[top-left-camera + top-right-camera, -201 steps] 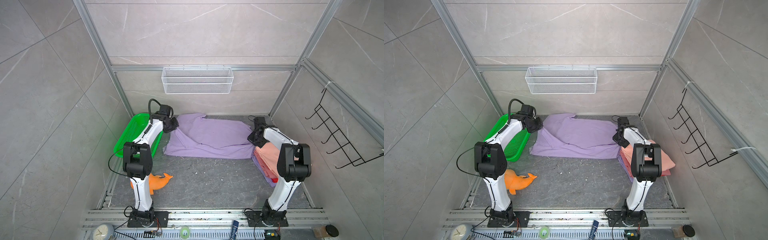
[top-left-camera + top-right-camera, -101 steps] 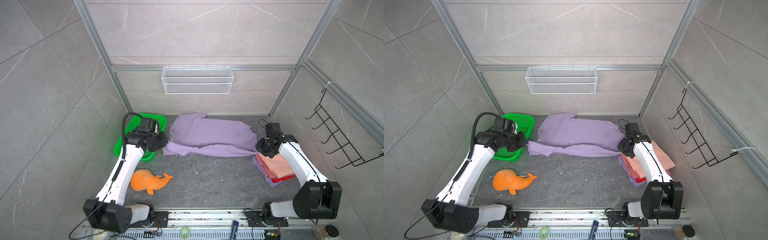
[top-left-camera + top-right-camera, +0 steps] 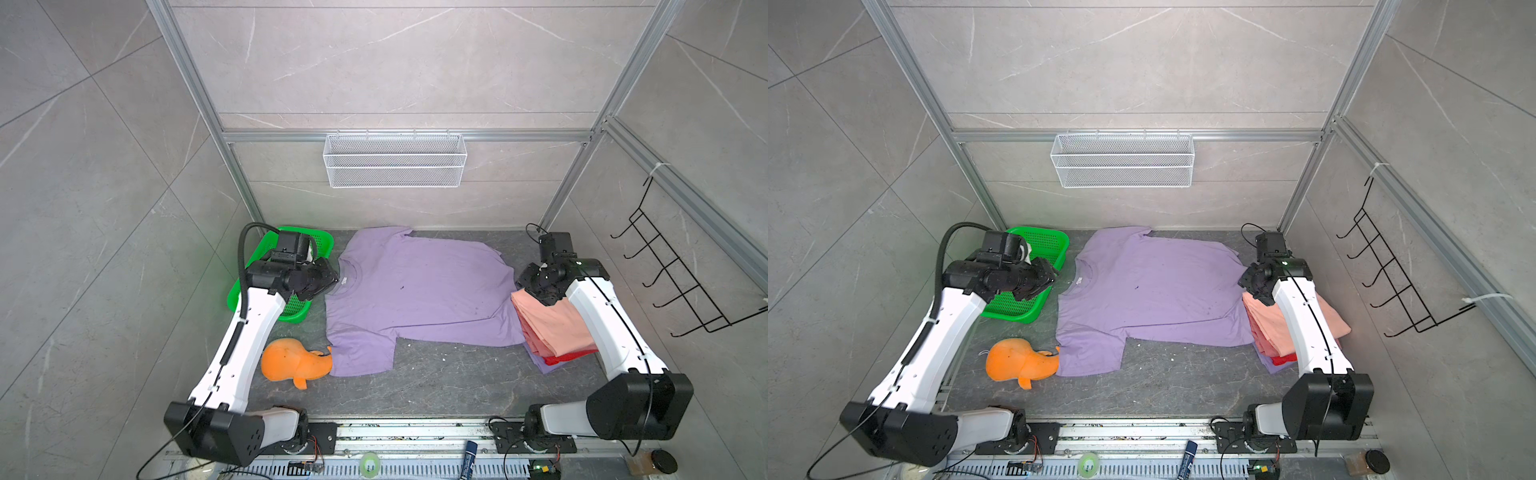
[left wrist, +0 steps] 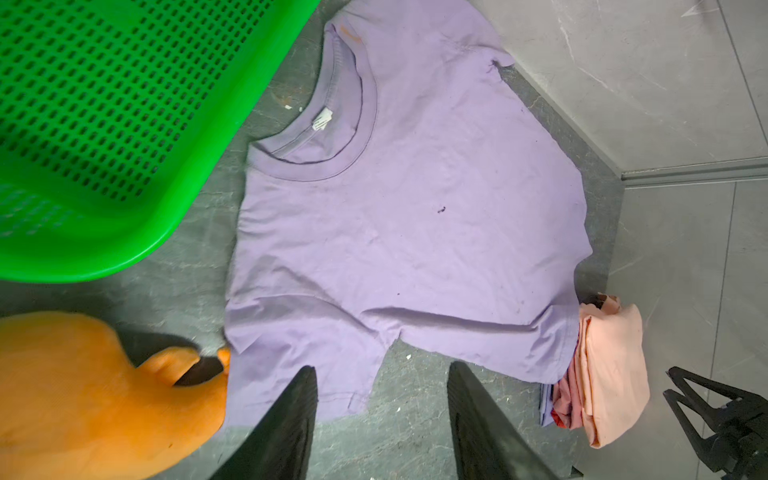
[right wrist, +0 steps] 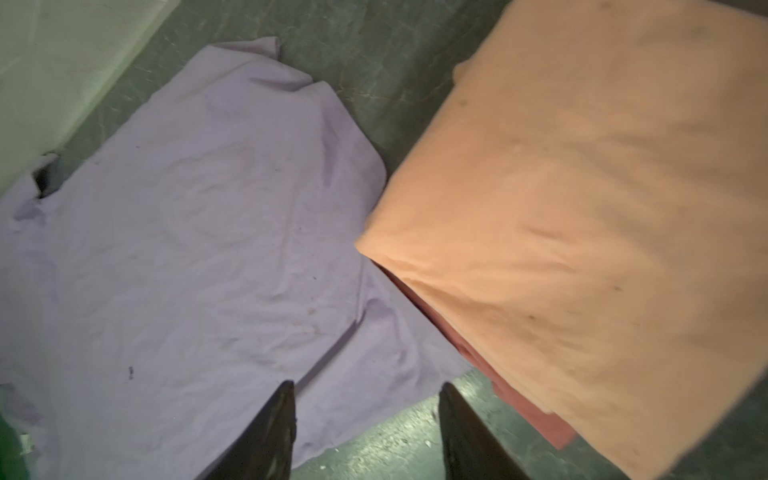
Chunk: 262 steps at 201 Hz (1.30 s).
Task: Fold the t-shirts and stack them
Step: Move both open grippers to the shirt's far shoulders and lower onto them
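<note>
The purple t-shirt (image 3: pixel 419 291) is your biggest open job: it lies spread flat, front up, across the middle of the table, collar toward the green basket (image 3: pixel 291 318) and hem reaching the stack, with no fold made in it yet. The stack of folded shirts (image 3: pixel 548 328) sits at the right edge of the table, a salmon one on top, a red one and a lilac one showing beneath, so that part looks done. By my reading you are past halfway: one shirt left to fold, then to set on the pile. The orange plush toy (image 3: pixel 291 363) lies just beside the near sleeve and could catch when you fold that side. Your left gripper (image 4: pixel 382 419) hangs above the collar end, jaws parted about midway and holding nothing. Your right gripper (image 5: pixel 365 432) hangs over the hem beside the stack, likewise half open and empty
</note>
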### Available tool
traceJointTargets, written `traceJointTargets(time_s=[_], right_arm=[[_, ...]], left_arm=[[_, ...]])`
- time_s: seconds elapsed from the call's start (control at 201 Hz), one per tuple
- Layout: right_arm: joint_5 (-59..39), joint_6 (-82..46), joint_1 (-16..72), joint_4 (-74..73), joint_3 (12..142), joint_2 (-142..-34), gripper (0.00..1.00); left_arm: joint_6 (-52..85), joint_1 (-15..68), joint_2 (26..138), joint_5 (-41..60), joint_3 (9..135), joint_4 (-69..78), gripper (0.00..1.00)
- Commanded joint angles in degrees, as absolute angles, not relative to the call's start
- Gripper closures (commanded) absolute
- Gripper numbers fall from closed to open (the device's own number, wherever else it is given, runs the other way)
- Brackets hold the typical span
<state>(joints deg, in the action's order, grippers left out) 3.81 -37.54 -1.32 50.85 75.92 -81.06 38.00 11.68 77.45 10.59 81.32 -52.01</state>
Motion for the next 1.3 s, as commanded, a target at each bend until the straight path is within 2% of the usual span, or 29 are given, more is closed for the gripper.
traceJointTargets(time_s=[0.0, 0.269, 0.493, 0.672, 1.011, 1.299], right_arm=[[-4.22, -40.52, -0.1, 36.12, 73.24, -84.79, 0.43], [-6.26, -41.31, 1.09, 19.96, 81.96, -100.79, 0.4], [-6.32, -44.41, 1.64, 16.09, 89.95, -113.92, 0.4], [-6.29, -46.3, 2.58, 11.97, 92.54, -121.12, 0.4], [-5.19, -45.83, 4.36, 17.34, 97.72, -130.03, 0.37], [-6.63, -45.72, 4.32, 24.79, 91.89, -128.35, 0.38]], left_arm=[[37.9, 12.64, 84.07, 15.47, 80.71, -41.3, 0.46], [31.55, 15.29, 107.7, 13.99, 96.3, -31.37, 0.43], [33.59, 15.35, 126.29, 13.94, 111.2, -26.92, 0.43], [36.07, 15.4, 135.5, 13.51, 118.43, -22.95, 0.43], [39.37, 15.5, 141.62, 10.1, 119.59, -26.27, 0.43], [41.33, 15.59, 134.5, 8.09, 102.63, -26.39, 0.43]])
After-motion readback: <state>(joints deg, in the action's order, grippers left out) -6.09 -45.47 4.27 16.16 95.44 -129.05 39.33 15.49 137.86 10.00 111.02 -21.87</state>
